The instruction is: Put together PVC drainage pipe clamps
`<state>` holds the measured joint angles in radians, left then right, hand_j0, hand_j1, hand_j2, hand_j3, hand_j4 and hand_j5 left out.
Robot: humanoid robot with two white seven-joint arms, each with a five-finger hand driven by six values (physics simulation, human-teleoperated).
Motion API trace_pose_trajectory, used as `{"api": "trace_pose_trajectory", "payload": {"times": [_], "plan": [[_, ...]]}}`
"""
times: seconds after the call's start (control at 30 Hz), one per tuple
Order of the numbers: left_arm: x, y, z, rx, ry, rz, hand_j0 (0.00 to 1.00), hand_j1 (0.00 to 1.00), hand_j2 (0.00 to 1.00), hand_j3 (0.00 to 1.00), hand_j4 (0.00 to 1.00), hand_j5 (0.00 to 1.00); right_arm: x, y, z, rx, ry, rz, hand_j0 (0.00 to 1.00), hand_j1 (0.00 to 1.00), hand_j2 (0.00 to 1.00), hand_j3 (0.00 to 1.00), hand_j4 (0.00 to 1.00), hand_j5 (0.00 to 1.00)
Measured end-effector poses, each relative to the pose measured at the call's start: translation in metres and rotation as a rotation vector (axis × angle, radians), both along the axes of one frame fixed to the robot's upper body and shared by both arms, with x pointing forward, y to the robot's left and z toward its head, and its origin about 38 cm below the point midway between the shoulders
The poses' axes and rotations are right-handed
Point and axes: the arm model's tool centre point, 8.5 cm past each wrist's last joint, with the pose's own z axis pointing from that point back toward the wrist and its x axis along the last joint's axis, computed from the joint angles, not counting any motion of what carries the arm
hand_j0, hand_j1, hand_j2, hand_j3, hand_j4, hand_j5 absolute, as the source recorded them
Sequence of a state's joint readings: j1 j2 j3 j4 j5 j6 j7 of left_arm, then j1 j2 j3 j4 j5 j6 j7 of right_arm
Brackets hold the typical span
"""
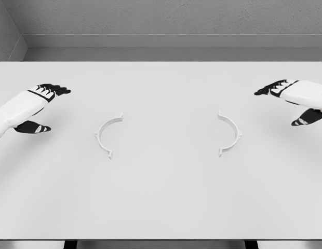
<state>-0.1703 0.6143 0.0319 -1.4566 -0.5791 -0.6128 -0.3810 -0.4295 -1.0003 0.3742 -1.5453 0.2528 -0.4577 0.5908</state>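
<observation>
Two white clamp halves are seen lying flat on the white table (161, 207), well apart from each other. The left clamp half (107, 136) is curved with its open side turned toward the table's middle; the right clamp half (230, 134) is curved the opposite way, so that the two open sides face one another across a bare stretch of tabletop. Small tabs are visible at the ends of each arc.

The left hand (35, 106) is held above the table near its left edge, well apart from the left clamp half. Its white forearm is brought in from the lower left, the black fingers (54, 91) are extended forward and slightly spread, and the thumb is held out below the palm. Nothing is grasped by it.

The right hand (298, 99) is posed in mirror fashion near the right edge, the fingers (270, 89) stretched toward the middle, the thumb splayed underneath. Nothing is held by it, and the right clamp half is left untouched
</observation>
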Motion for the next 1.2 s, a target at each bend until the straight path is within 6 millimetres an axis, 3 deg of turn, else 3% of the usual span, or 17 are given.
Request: {"api": "trace_pose_trajectory", "payload": {"times": [0.2,0.53,0.87,1.03,1.2], "plan": [[0.001,-0.006,-0.003,-0.006,0.004,-0.01,1.0,1.0,1.0,1.0,1.0,1.0,-0.001,0.002,-0.001,-0.015,0.011,0.015,1.0,1.0,1.0,1.0,1.0,1.0],[0.003,-0.055,-0.017,0.061,-0.023,-0.068,1.0,1.0,1.0,1.0,1.0,1.0,-0.006,-0.006,-0.008,-0.033,0.041,-0.003,1.0,1.0,1.0,1.0,1.0,1.0],[0.002,-0.092,-0.03,0.047,-0.027,-0.111,1.0,1.0,1.0,1.0,1.0,1.0,0.002,0.041,-0.034,0.098,0.048,0.06,1.0,1.0,1.0,1.0,1.0,1.0],[0.002,-0.107,-0.033,0.02,-0.027,-0.13,1.0,1.0,1.0,1.0,1.0,1.0,0.006,0.044,-0.051,0.118,0.071,0.04,1.0,1.0,1.0,1.0,1.0,1.0],[0.003,-0.107,-0.037,0.011,-0.011,-0.103,1.0,1.0,1.0,1.0,1.0,1.0,0.013,0.047,-0.069,0.125,0.093,0.015,1.0,1.0,1.0,1.0,1.0,1.0]]}}
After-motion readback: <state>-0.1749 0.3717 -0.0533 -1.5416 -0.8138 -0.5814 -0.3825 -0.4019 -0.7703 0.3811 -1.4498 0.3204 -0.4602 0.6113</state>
